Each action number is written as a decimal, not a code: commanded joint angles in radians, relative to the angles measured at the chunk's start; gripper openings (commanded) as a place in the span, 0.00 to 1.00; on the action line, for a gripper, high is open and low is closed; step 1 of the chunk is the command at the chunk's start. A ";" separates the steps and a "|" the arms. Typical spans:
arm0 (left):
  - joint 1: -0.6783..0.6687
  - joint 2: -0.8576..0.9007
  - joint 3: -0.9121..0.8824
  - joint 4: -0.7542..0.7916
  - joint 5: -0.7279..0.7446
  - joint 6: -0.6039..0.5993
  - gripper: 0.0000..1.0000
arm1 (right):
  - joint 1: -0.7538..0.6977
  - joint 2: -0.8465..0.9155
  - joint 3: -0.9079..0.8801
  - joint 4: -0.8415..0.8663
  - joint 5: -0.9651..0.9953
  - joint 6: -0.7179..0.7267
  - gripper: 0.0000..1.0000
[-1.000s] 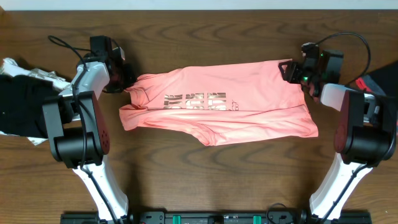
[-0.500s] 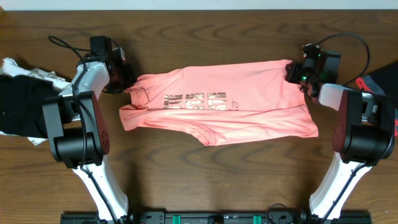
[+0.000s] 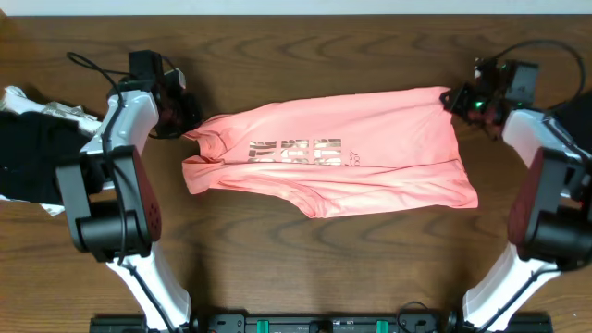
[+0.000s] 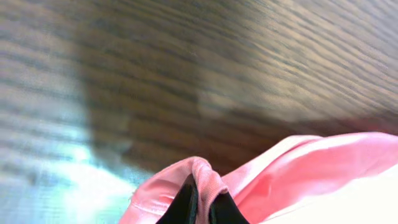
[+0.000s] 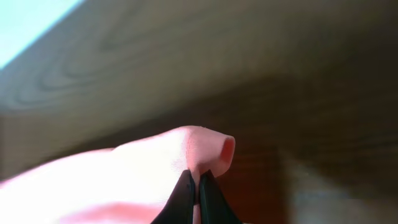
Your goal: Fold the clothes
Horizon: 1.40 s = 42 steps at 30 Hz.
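From overhead, the T-shirt [image 3: 370,166] lies mid-tabletop [image 3: 296,268] with its gold lettering [image 3: 296,150] facing up. Its long axis runs side to side, with the neck end toward the left hand [image 3: 188,125] and the hem toward the right hand [image 3: 452,98]; each hand is at a far corner.

In the left wrist view, the left hand [image 4: 200,202] is pinched closed on a pink fold of the shirt [image 4: 298,168] above the wood.

In the right wrist view, the right hand [image 5: 194,185] is clamped tight on a rounded hem fold [image 5: 199,146], its tips nearly meeting.
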 commanded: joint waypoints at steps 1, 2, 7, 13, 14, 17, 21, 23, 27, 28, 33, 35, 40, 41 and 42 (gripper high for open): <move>0.006 -0.055 0.003 -0.041 0.013 0.002 0.06 | -0.010 -0.074 0.026 -0.027 -0.014 0.001 0.01; 0.006 -0.064 0.003 -0.051 0.013 0.002 0.06 | -0.010 -0.088 0.026 -0.038 -0.015 0.002 0.01; 0.006 -0.100 0.003 -0.111 0.013 0.002 0.06 | -0.010 -0.153 0.026 -0.124 -0.014 0.001 0.01; 0.006 -0.109 0.003 -0.170 0.013 0.002 0.06 | -0.021 -0.207 0.026 -0.307 -0.002 -0.043 0.01; 0.006 -0.109 0.003 -0.187 0.013 0.002 0.06 | -0.027 -0.211 0.026 -0.346 0.006 -0.052 0.01; 0.006 -0.109 0.003 -0.230 0.013 0.002 0.06 | -0.046 -0.212 0.026 -0.431 0.047 -0.052 0.01; 0.011 -0.109 0.003 -0.296 0.015 -0.001 0.06 | -0.081 -0.212 0.026 -0.514 0.140 -0.052 0.01; 0.015 -0.109 0.003 -0.322 0.017 -0.001 0.06 | -0.099 -0.212 0.026 -0.533 0.175 -0.052 0.01; 0.027 -0.109 0.003 -0.353 0.017 -0.001 0.06 | -0.130 -0.212 0.026 -0.550 0.207 -0.060 0.01; 0.031 -0.109 0.003 -0.359 0.017 -0.001 0.06 | -0.136 -0.212 0.026 -0.552 0.208 -0.063 0.01; 0.048 -0.109 0.003 -0.383 0.017 -0.001 0.06 | -0.148 -0.212 0.025 -0.564 0.231 -0.063 0.01; 0.053 -0.109 0.003 -0.396 0.017 -0.001 0.06 | -0.148 -0.212 0.025 -0.579 0.249 -0.063 0.01; 0.054 -0.109 0.003 -0.453 0.038 -0.001 0.06 | -0.148 -0.212 0.025 -0.627 0.280 -0.079 0.06; 0.054 -0.109 0.003 -0.474 0.057 -0.001 0.06 | -0.148 -0.212 0.025 -0.639 0.286 -0.082 0.06; 0.054 -0.109 0.003 -0.489 0.072 -0.001 0.06 | -0.148 -0.212 0.025 -0.649 0.292 -0.082 0.07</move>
